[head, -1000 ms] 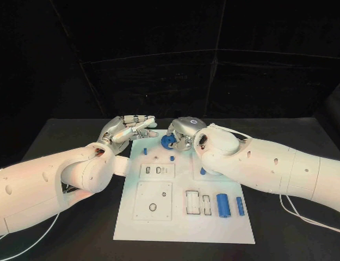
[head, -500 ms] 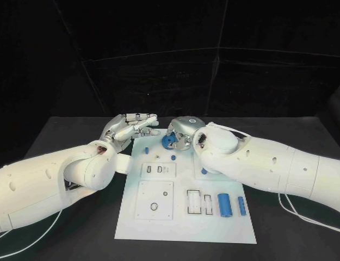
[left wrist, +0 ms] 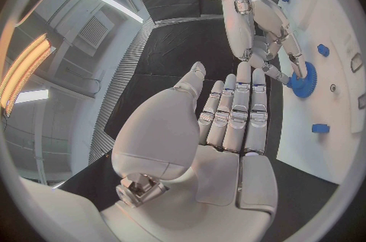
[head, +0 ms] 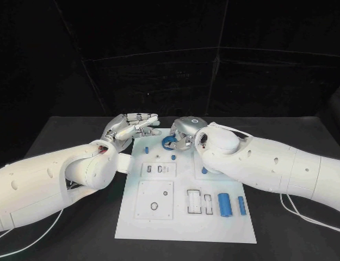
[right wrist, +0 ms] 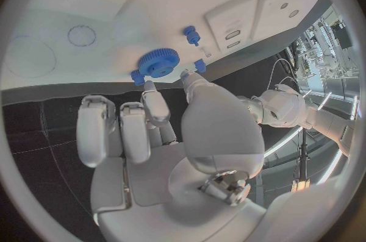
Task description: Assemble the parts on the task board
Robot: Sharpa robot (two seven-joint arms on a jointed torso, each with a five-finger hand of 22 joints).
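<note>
Right hand (head: 184,132) is working the blue gear (head: 170,142) at the far end of the task board (head: 181,223). In the right wrist view its fingers (right wrist: 156,106) are pinching the gear (right wrist: 158,63) at the rim, thumb and one finger on it, the rest curled back. The gear is held tilted above the board; it's not down on its seat.

Left hand (head: 129,128) is hovering just beside the board's far left corner, fingers apart and straight, holding nothing.

Judgement: the step in hand is seating the gear. Bring it level, press straight down, turn slightly so it drops in, and don't let go until it stops rocking. Left hand is looking well placed to steady the board edge if it slides on the desk (head: 68,136).

Remaining: blue cylinder (head: 224,204) and thin blue pin (head: 241,205) are lying loose near the board's near right; small blue pieces (head: 147,149) are standing by the gear.

No readable writing, labels or brands anywhere.
</note>
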